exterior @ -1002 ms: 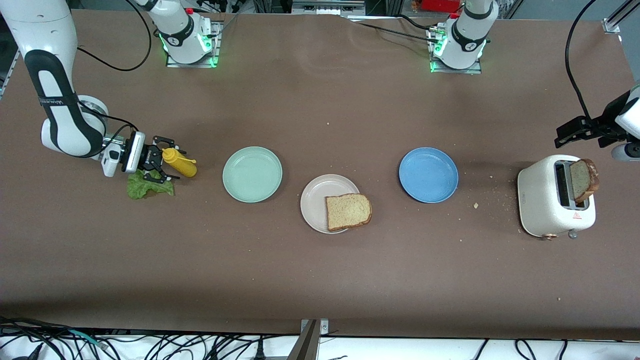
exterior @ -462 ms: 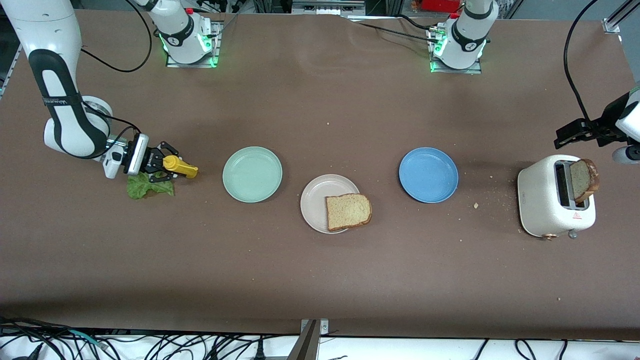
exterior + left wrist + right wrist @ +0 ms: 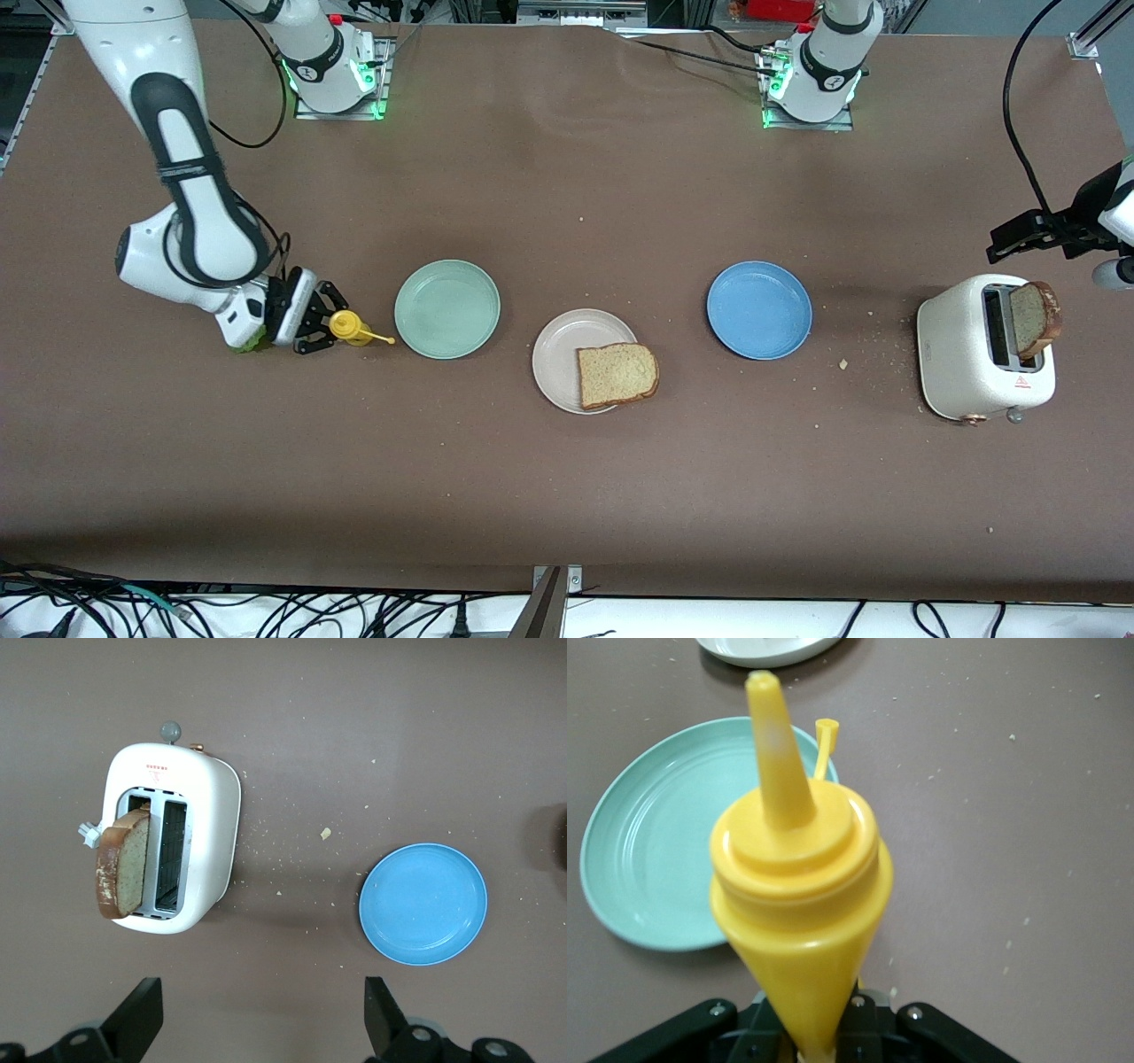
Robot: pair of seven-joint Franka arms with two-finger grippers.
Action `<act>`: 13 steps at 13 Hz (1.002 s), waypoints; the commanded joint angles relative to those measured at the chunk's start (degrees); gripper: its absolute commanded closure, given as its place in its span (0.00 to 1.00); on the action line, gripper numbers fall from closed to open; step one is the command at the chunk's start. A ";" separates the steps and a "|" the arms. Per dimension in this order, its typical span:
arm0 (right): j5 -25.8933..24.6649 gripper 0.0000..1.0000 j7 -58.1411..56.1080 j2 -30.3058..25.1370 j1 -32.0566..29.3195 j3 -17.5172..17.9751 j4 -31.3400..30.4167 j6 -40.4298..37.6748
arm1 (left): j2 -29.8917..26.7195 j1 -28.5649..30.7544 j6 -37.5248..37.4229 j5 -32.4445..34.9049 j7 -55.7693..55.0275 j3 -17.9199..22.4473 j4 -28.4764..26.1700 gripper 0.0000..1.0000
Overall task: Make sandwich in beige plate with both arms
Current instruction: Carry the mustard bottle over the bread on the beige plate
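Note:
The beige plate (image 3: 556, 347) sits mid-table with one bread slice (image 3: 617, 375) on it, overhanging the rim toward the left arm's end. A second slice (image 3: 1033, 317) stands in the white toaster (image 3: 961, 363), also in the left wrist view (image 3: 120, 864). My right gripper (image 3: 317, 328) is shut on a yellow squeeze bottle (image 3: 347, 328) beside the mint-green plate (image 3: 446, 308); in the right wrist view the bottle (image 3: 799, 886) fills the gripper (image 3: 815, 1032). Only a green scrap of lettuce (image 3: 243, 346) shows under the right wrist. My left gripper (image 3: 1010, 241) is open, above the table by the toaster (image 3: 199, 815).
The blue plate (image 3: 759, 309) lies between the beige plate and the toaster, also in the left wrist view (image 3: 423, 904). Crumbs are scattered around the toaster. The bottle's nozzle points at the mint-green plate (image 3: 656, 859), its open cap tip near the rim.
My right gripper closed on the yellow bottle and carried it toward the mint-green plate, turning the nozzle toward it; the wrist now covers most of the lettuce. The left arm has barely moved.

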 commanded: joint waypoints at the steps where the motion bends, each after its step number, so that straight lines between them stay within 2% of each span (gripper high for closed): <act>1: -13.39 1.00 15.99 -0.82 3.30 -0.46 5.01 0.10 | 0.54 0.43 -1.43 -1.27 0.01 0.16 1.63 0.00; 4: -26.42 1.00 33.48 -0.82 8.65 -0.46 9.59 -0.16 | 0.54 0.52 -1.43 -1.27 0.02 0.25 1.63 0.00; 6: -37.21 1.00 45.87 -0.82 12.00 -0.37 12.49 -0.51 | 0.54 0.69 -1.43 -1.27 -0.07 0.16 1.63 0.00; 10: -55.94 1.00 66.54 0.49 19.99 -0.37 14.34 -0.69 | 0.54 1.83 -1.43 -1.18 0.10 0.16 1.63 0.00; 13: -69.05 1.00 79.55 2.77 25.35 -0.46 19.59 -8.91 | 0.54 2.63 -1.34 -1.18 2.90 0.16 1.63 0.00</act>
